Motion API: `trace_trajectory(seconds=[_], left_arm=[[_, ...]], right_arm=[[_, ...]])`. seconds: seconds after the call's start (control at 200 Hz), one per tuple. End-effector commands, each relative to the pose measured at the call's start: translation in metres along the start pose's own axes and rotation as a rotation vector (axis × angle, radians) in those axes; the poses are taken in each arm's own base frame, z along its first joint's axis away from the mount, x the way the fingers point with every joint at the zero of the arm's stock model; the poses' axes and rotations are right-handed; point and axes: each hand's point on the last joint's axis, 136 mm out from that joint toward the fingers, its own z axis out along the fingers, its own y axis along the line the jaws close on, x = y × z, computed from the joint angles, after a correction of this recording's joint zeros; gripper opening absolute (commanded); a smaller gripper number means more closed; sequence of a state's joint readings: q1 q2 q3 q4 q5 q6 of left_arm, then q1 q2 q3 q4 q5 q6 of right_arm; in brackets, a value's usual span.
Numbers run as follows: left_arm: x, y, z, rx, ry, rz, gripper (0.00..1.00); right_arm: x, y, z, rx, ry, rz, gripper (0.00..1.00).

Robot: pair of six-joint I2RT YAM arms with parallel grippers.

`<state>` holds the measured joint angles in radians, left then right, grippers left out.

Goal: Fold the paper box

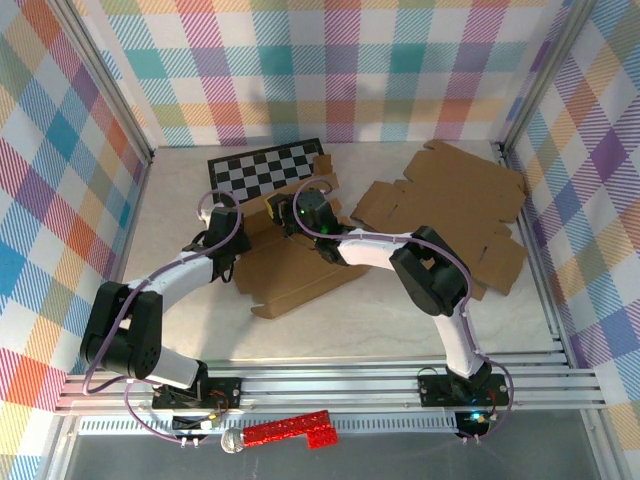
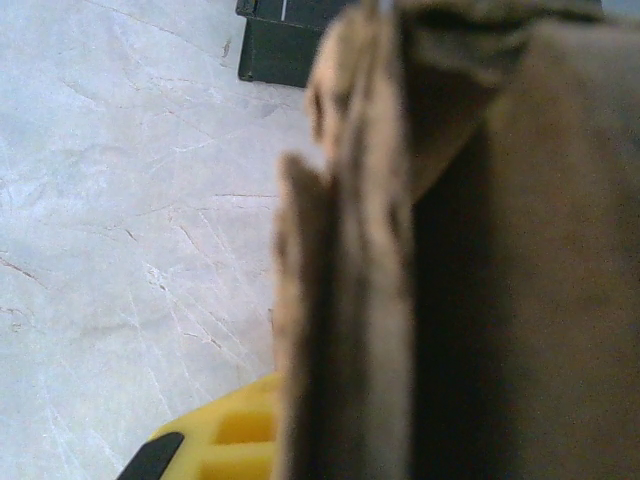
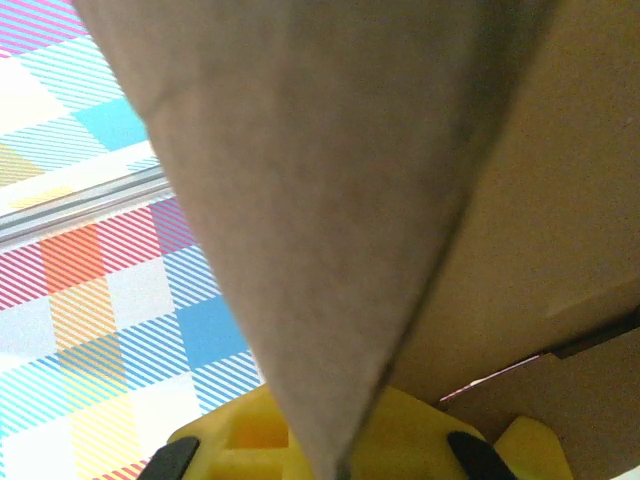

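Left gripper [image 1: 227,226] and right gripper [image 1: 301,212]: jaws pinching box [image 1: 300,280] flaps, apparently (wrist views blurred), bracing walls for folding.

Checkerboard mat [image 1: 262,168] at rear, red glittery strip [image 1: 288,430] in front.

Blurred edges of the cardboard box [image 2: 450,260] stand close to the lens across the right half. A yellow finger [image 2: 225,440] touches their lower left. Marble table [image 2: 120,200] lies left, with a dark board [image 2: 285,45] corner at top.
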<state>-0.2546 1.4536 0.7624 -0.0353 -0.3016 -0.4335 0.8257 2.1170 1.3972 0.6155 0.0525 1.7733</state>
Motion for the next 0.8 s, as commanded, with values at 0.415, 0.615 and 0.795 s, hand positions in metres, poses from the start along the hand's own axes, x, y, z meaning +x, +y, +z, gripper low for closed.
trace_trajectory(seconds=[0.415, 0.615, 0.795], left_arm=[[-0.031, -0.005, -0.041, 0.061, 0.172, -0.041, 0.0], [-0.043, -0.007, -0.056, 0.088, 0.263, -0.046, 0.0], [-0.056, -0.012, -0.07, 0.094, 0.289, -0.048, 0.0]], right_arm=[[-0.017, 0.038, -0.096, 0.396, -0.047, -0.205, 0.91], [-0.041, 0.08, -0.141, 0.378, -0.07, -0.259, 0.9], [-0.07, 0.136, -0.184, 0.345, -0.121, -0.461, 0.84]])
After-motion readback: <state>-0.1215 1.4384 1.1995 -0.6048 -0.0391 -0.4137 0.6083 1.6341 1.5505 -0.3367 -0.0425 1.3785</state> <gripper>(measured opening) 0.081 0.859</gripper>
